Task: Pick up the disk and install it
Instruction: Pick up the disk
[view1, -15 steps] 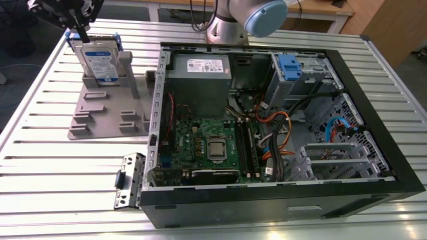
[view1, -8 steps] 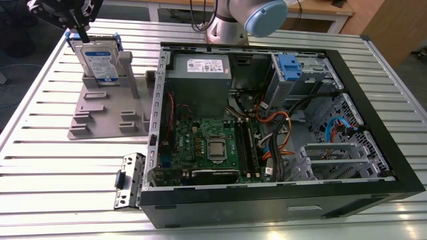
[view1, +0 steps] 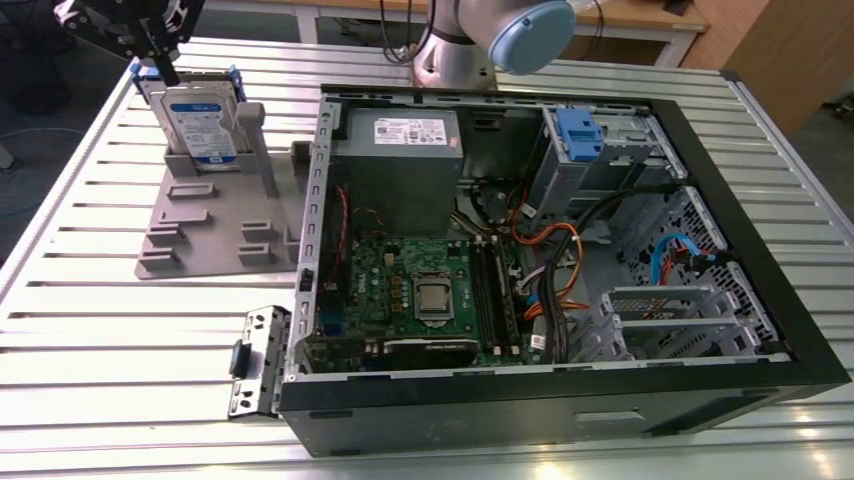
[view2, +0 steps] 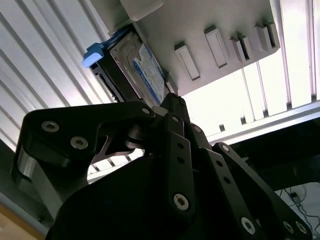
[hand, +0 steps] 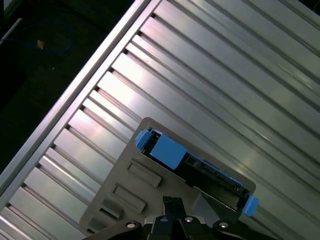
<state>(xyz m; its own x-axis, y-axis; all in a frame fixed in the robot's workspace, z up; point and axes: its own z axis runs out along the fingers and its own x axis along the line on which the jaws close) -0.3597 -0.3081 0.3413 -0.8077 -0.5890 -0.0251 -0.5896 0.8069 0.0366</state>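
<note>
One disk (view1: 200, 120) stands on edge in a grey holder (view1: 200, 235) near the worktop's (view1: 80, 330) corner at the exterior view's far left. The claw (view1: 167, 72) hangs right at its top edge; it is shut, with nothing in it. An open computer case (view1: 534, 405) lies rightward.

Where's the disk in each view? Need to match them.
Exterior view: disk upright in the grey stand, on the exterior view's left of the case.
Second wrist view: label side, standing on the stand.
First wrist view: top edge, blue frame, in the stand.
Shared landmark: the stand.
</note>
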